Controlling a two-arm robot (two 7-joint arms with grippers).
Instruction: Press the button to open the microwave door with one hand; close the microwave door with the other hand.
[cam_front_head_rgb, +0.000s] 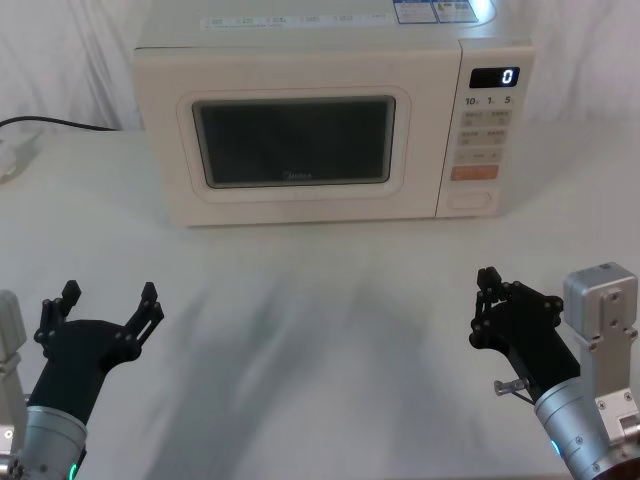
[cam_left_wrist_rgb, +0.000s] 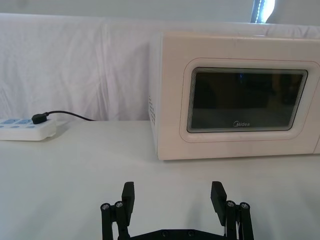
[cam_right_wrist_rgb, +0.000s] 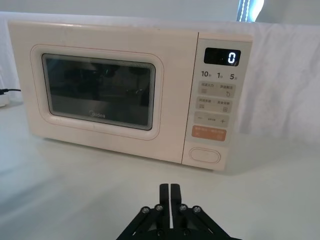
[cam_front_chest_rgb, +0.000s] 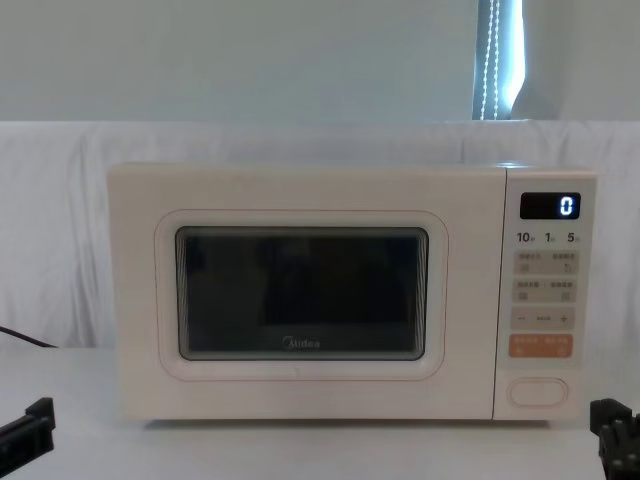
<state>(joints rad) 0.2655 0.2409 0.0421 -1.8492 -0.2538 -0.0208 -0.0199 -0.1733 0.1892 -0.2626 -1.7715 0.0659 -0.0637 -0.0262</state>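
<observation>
Seen at the left, the left gripper (cam_front_head_rgb: 105, 308) is held low over the white table (cam_front_head_rgb: 320, 330), its fingers spread wide and nothing between them, well short of the microwave (cam_front_head_rgb: 300, 130) that is set at the back of the table. A power strip (cam_left_wrist_rgb: 25, 129) with a black plug is seen further left, near the draped backdrop. At centre, the microwave door (cam_front_chest_rgb: 300, 295) is shown fully shut, flush with the cream body. To its right, on the control panel, the button (cam_right_wrist_rgb: 204, 155) is found at the very bottom, just beneath the orange key (cam_right_wrist_rgb: 209, 133) and below the display (cam_front_head_rgb: 494, 77) reading 0. At the right, the right gripper (cam_front_head_rgb: 487, 300) is poised above the table with its fingers pressed together and empty, roughly in line with the panel. The opening press is judged not yet begun; it would best be made squarely on the wide cream button with the closed fingertips, the orange key being avoided, while the open left gripper is kept clear of the door's swing.
</observation>
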